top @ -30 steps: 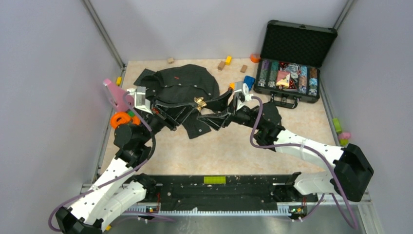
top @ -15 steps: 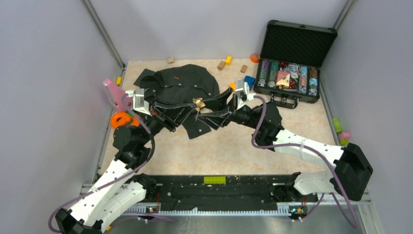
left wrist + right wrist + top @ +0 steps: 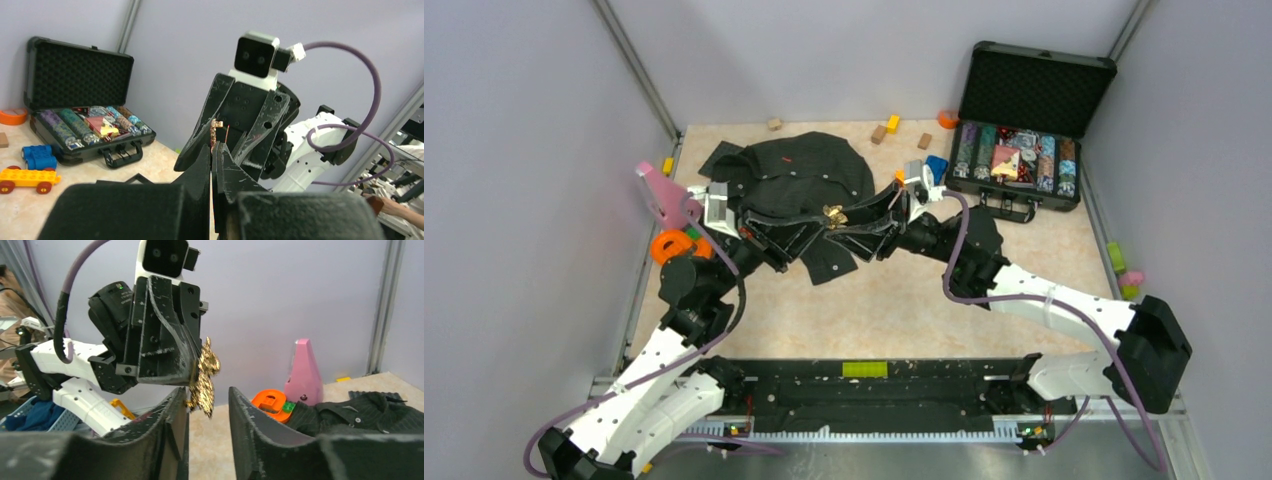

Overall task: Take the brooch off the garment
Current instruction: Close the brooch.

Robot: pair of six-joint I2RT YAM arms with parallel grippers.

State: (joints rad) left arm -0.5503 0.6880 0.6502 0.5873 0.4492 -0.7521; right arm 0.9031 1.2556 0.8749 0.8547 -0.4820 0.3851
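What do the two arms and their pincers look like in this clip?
The left arm and right arm match: white link shells, black joints. The left pincer and right pincer are black, with long tapering fingers, scuffed pale. A purple cable loops along each arm to a white-and-black camera box on the wrist.

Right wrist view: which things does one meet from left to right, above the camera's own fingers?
First the black left gripper, shiny gold brooch, orange plastic ring, pink cone, dark pinstriped shirt.

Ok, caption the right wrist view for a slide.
Left gripper holds the shiny gold brooch before the open right gripper, apart from the dark pinstriped shirt.
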